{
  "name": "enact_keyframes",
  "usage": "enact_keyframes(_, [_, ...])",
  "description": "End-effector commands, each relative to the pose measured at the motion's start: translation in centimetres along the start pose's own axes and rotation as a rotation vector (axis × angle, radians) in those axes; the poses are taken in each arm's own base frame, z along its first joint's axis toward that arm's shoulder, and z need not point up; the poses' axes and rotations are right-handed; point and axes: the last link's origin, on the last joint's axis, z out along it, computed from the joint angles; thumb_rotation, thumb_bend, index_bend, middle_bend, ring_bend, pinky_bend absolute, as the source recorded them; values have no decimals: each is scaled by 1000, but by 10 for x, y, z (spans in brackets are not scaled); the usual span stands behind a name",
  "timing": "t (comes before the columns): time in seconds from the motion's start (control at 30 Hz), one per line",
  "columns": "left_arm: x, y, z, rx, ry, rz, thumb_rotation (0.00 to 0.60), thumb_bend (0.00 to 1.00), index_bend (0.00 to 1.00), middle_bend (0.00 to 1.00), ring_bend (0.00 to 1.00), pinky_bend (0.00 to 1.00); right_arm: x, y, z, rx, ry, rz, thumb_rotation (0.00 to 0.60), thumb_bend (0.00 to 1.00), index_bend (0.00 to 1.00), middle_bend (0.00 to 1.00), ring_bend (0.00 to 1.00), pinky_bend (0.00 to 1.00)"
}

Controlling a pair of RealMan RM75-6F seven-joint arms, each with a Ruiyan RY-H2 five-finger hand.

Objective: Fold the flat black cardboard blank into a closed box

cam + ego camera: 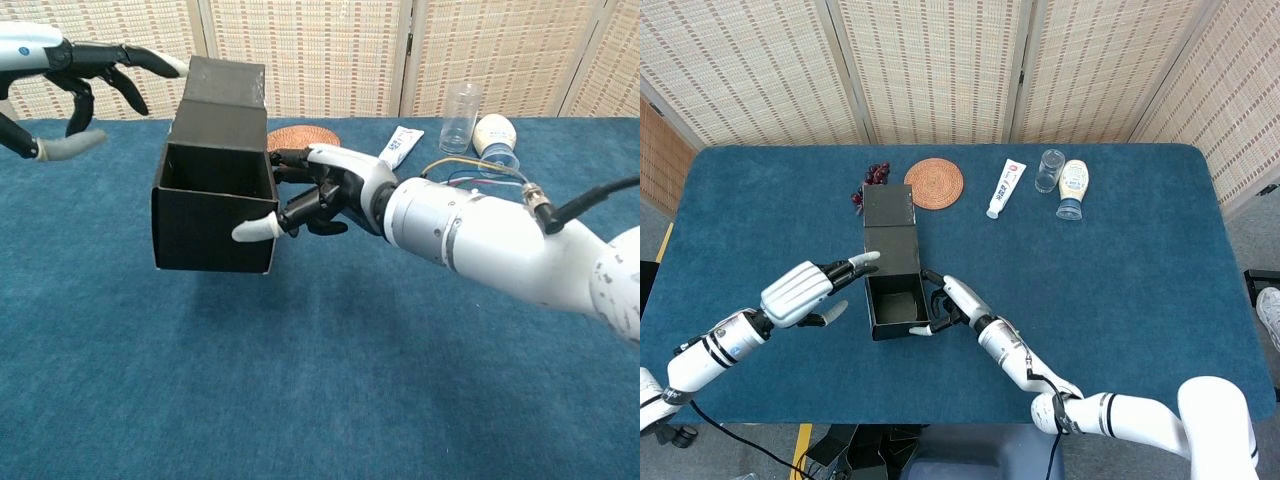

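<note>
black box (892, 285) partly formed, open mouth facing up and toward me, its lid flap (889, 206) standing out at the far end — the whole thing is held left of centre above the blue surface (1120, 280). in the chest view the box (214, 212) looks lifted a little off the cloth, closed front wall toward the camera.

my right hand (945, 305) grips the box's right wall, thumb (258, 229) hooked over the near right corner, the other fingers curled against the outside of that wall.

my left hand (800, 293) is apart from the box, fingers spread, holding nothing; one fingertip (869, 257) reaches close to the left wall — touching or not, i cannot tell.

beyond the box along the far edge: dark grapes (872, 178) just behind the lid flap, a round woven coaster (933, 183), a white tube (1006, 188), a clear glass (1049, 170), and a squeeze bottle (1072, 189) lying on its side.
</note>
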Motion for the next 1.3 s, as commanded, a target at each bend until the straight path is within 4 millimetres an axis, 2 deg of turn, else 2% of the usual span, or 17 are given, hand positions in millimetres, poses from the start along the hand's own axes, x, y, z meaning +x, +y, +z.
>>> enact_keyframes(0.03, [5,-10,-7,58,62,-78,600,519,56,33,207,560,-8,7,3,-13,13,-33,600,400,289,391,694,980])
enact_keyframes(0.23, [5,-22,-26,122,124,-194,600,519,47,29,200,558,-21,17,10,-37,43,-83,600,385,202,318,694,980])
enact_keyframes(0.4, [0,-25,-41,146,133,-221,600,519,43,24,190,532,-34,25,11,-61,53,-115,600,322,112,234,675,978])
enact_keyframes(0.63, [-12,-27,-50,174,124,-297,600,518,42,23,182,507,-40,36,3,-96,59,-150,600,261,10,136,623,956])
enact_keyframes(0.77, [-18,-28,-53,181,115,-348,600,506,37,22,178,496,-41,41,-4,-112,46,-165,600,193,0,77,594,928])
enact_keyframes(0.9, [-24,-29,-56,198,101,-398,600,440,24,19,172,477,-39,42,-15,-127,30,-167,600,112,0,2,548,881])
enact_keyframes(1.1, [-34,-33,-60,272,61,-463,600,322,0,9,187,478,-33,39,-32,-149,10,-142,600,71,0,0,510,864])
enact_keyframes(1.17, [-37,-33,-62,294,52,-479,600,282,0,1,209,478,-29,36,-37,-146,18,-138,600,69,0,0,508,861])
enact_keyframes(1.3, [-43,-33,-66,337,51,-508,600,234,0,0,316,507,-11,29,-53,-135,40,-147,600,67,0,0,504,859])
